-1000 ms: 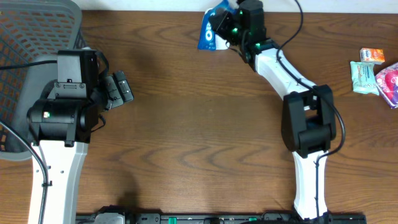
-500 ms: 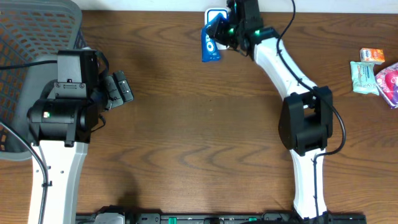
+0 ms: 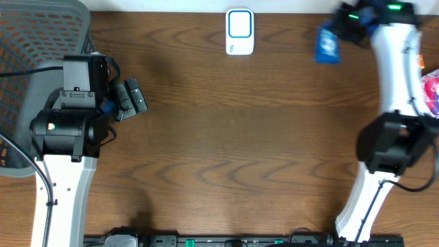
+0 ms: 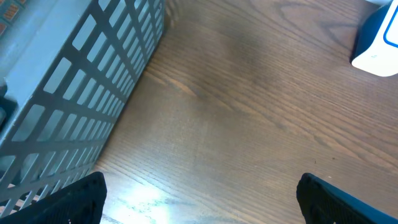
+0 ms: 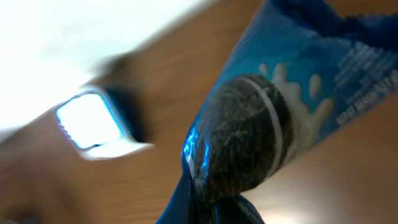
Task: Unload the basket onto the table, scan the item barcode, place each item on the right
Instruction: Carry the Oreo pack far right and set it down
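**Right tool (image 3: 345, 29) gripping blue cookie packet (image 3: 328, 46), scanner (image 3: 239, 31) well apart**

The right tool is pinching fully shut on the blue cookie packet, which is hanging just off its tips. The scanner is lying beyond the packet, well away. The left tool (image 3: 130, 98) is gaping wide, empty.

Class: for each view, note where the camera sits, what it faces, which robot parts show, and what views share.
Overhead: above the table, looking down; left arm, right arm, basket, scanner.
Left wrist: high over the table, facing basket and scanner; spread fingers at bottom corners.
Right wrist: close on the held blue packet; robot parts hardly show.
Shared: the scanner, in all three.
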`<state>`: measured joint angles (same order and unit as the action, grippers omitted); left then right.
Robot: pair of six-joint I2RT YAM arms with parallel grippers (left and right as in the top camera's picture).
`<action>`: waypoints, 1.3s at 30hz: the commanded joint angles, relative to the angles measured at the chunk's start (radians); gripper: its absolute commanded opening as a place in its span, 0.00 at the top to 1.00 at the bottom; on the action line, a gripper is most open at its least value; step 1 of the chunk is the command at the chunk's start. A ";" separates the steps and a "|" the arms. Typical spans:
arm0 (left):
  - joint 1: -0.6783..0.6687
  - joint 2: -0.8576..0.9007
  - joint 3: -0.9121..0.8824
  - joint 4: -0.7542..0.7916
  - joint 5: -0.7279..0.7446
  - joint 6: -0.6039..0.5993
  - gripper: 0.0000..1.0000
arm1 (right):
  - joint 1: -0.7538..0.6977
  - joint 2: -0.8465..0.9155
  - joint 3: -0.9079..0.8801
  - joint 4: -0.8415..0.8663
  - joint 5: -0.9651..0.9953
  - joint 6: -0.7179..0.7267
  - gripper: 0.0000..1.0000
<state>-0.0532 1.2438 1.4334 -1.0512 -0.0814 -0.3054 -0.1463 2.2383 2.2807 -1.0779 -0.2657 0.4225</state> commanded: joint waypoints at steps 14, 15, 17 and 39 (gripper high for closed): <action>0.003 0.002 0.011 -0.004 -0.009 0.013 0.02 | -0.403 -0.026 -0.001 -0.120 0.399 -0.210 0.99; 0.003 0.002 0.011 -0.004 -0.009 0.013 0.02 | -0.418 -0.026 -0.004 -0.120 0.399 -0.198 0.99; 0.003 0.002 0.011 -0.004 -0.009 0.013 0.02 | -0.455 -0.026 -0.017 -0.119 0.399 -0.182 0.99; 0.003 0.002 0.011 -0.004 -0.009 0.013 0.02 | -0.604 -0.026 -0.299 0.079 0.387 -0.016 0.50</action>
<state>-0.0532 1.2438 1.4334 -1.0512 -0.0818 -0.3058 -0.7486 2.2383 1.9991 -1.0096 0.1238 0.3733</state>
